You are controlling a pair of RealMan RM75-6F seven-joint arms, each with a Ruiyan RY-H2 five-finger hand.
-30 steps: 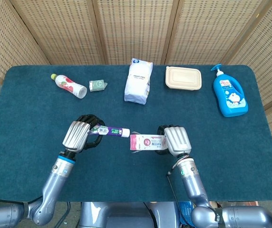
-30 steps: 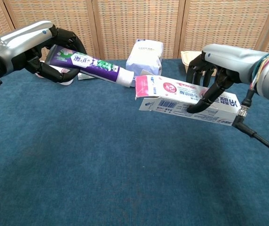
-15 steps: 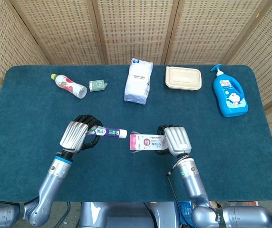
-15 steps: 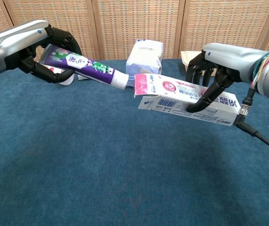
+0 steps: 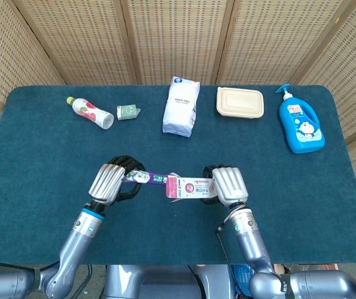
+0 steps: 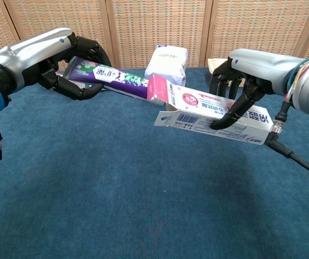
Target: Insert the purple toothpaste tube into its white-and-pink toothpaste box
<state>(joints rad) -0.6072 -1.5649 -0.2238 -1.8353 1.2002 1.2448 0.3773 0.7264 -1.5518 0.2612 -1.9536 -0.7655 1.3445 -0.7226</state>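
Observation:
My left hand grips the purple toothpaste tube by its tail, held above the table. The tube's cap end is hidden behind the open pink flap of the white-and-pink toothpaste box. My right hand holds that box level, its open mouth facing left toward the tube. Tube and box lie nearly in one line, with the tube tip at or just inside the mouth.
Along the table's far side lie a small drink bottle, a little green packet, a white pouch, a beige lunch box and a blue pump bottle. The blue tablecloth lies bare near the hands.
My left hand has carried the tube to the right; its white cap, visible before, is now hidden behind the box flap. The box has shifted slightly left.

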